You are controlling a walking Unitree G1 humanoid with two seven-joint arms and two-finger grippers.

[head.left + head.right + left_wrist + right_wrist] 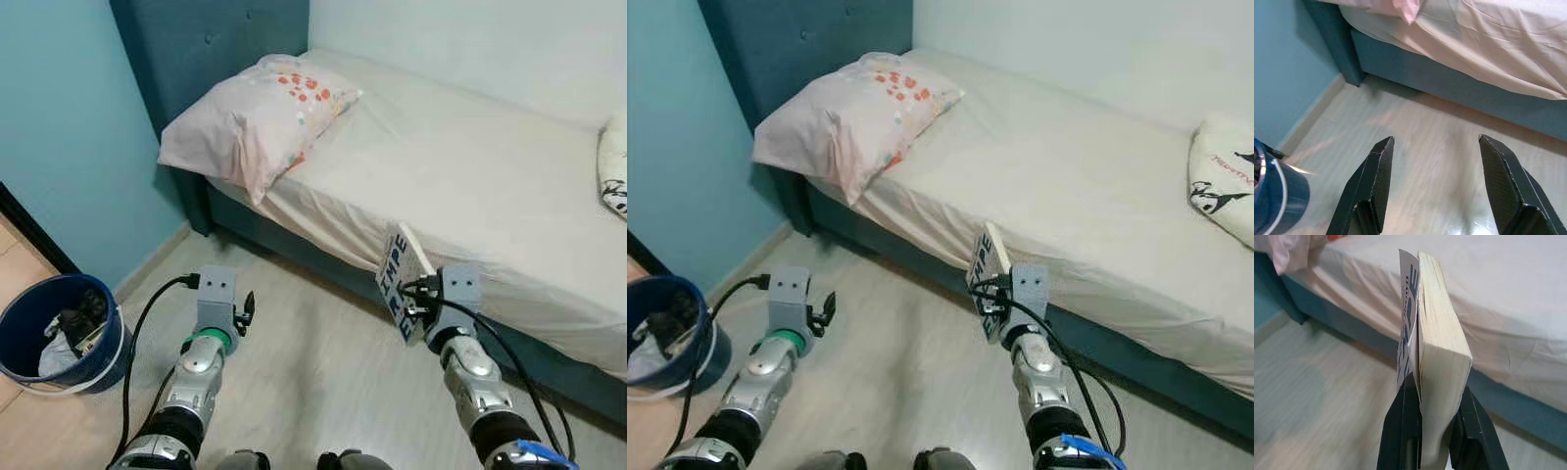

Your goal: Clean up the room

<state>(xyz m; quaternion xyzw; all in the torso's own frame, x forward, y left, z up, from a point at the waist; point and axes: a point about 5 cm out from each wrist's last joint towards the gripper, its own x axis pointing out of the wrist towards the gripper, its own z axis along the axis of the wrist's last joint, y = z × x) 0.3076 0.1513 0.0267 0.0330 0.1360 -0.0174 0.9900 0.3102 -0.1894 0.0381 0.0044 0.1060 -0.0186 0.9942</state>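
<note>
Book (1436,347) is clamped in your right gripper (1432,401), fingers closed on its lower edge, held on edge above the floor just beside the bed (470,166); the white cover with blue lettering faces the robot's left, and the front cover bows slightly off the page block. Left gripper (1442,181) hangs spread wide and empty over bare floor. Blue bucket (59,333), already holding some items, sits on the floor at the left by the teal wall. A pillow (260,113) lies at the head of the bed.

Step judged: carrying a picked-up book to its place. Next, you need a destination; the mattress top is nearest, so lift clear of the bed edge before releasing.
</note>
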